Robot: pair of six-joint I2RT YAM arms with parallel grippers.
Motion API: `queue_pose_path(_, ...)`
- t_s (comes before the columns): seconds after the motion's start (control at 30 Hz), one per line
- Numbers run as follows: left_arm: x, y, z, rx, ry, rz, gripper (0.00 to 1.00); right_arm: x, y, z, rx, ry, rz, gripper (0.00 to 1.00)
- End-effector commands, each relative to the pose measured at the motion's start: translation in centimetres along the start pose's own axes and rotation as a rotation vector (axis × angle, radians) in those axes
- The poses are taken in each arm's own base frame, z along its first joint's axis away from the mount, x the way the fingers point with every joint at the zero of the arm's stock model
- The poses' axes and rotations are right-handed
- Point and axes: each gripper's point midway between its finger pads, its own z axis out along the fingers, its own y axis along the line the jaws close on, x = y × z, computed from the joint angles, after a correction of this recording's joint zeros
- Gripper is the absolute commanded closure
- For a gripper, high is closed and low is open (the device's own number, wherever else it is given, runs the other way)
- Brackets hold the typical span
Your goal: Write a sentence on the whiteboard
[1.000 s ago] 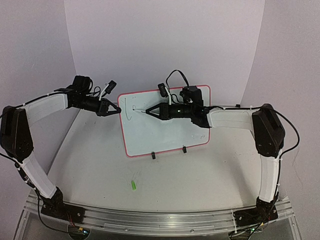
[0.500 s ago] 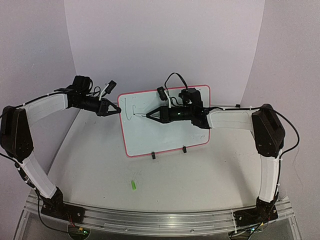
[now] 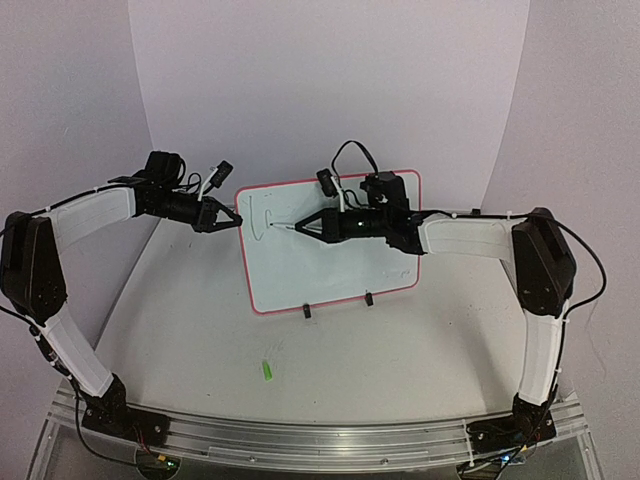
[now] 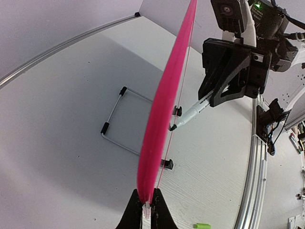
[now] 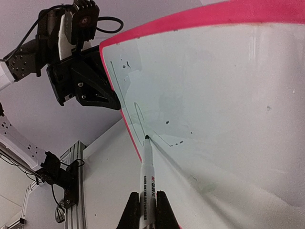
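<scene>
Left jaws: shut tight, pinching the left rim of the whiteboard (image 3: pixel 330 255) right at their tips. It is a thin edge-on bite on the pink rim (image 4: pixel 164 109) and nothing more.

The green marker cap (image 3: pixel 267 370) lies loose on the bench (image 3: pixel 400 380), well below and nearer the arm bases than both jaws.

The whiteboard stands upright between the two sets of jaws, on its two black feet (image 3: pixel 307 312) with a wire stand (image 4: pixel 114 119) behind it.

The sentence (image 3: pixel 260 230) is barely begun. You only have the first strokes, a tall line with a loop (image 5: pixel 138 119), close to the left jaws' side of the board.

Right jaws: closed on the barrel of the marker (image 5: pixel 147 181). The marker sticks straight out ahead of them, its tip touching the board at the foot of the loop.

Risks for you:
- Press too hard with the marker and the board may tip back or twist out of the left jaws' shallow pinch.
- Press too lightly and the line may skip.
- The writing sits close to the left jaws, so a wide stroke that way could run off the rim or knock the two sets of jaws together.
- The marker could slip in the right jaws if the tip drags.
</scene>
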Motion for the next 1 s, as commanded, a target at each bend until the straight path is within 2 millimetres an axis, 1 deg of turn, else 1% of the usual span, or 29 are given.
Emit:
queue_pose_path(0.0, 0.3, -0.2, 0.1, 0.007, 0.019, -0.014, 1.0, -3.4, 0.7, -1.2, 0.042, -0.08, -0.059, 1.0)
queue_pose_path(0.6, 0.3, -0.3, 0.1, 0.007, 0.018, -0.012, 1.0, -5.2, 1.5, -1.8, 0.043, -0.117, -0.09, 1.0)
queue_pose_path(0.97, 0.3, -0.3, 0.1, 0.007, 0.019, -0.012, 1.0, -5.6, 1.5, -1.7, 0.042, -0.128, -0.097, 1.0)
